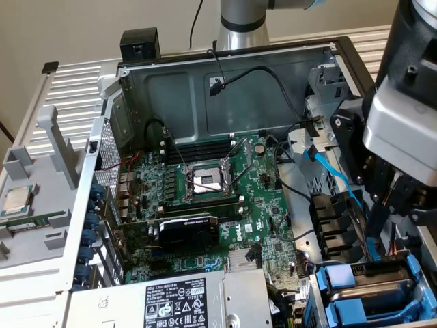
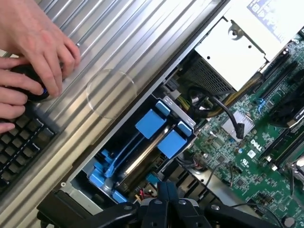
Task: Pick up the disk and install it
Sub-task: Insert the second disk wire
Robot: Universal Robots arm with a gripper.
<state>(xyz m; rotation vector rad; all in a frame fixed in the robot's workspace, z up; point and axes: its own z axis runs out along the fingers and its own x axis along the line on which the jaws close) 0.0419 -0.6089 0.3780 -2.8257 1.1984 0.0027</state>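
The disk stands on edge in the drive bay at the case's corner. A thin silver edge (image 2: 145, 154) runs between blue frame rails, ending in two blue tabs (image 2: 161, 130); its label is hidden. The exterior view has the same blue frame (image 1: 339, 279) at the lower right. My gripper (image 2: 166, 185) hangs just above the bay, fingers shut together with nothing between them. In the exterior view the gripper (image 1: 392, 198) hovers over the case's right side, clear of the frame.
The open case holds a motherboard (image 1: 266, 198), a graphics card (image 1: 188, 232), loose black and blue cables (image 1: 328, 167), and a grey power-supply box (image 1: 184, 301). A processor chip (image 1: 15, 199) lies on a tray outside. A person's hands (image 2: 33, 42) rest on a mouse and keyboard (image 2: 23, 142).
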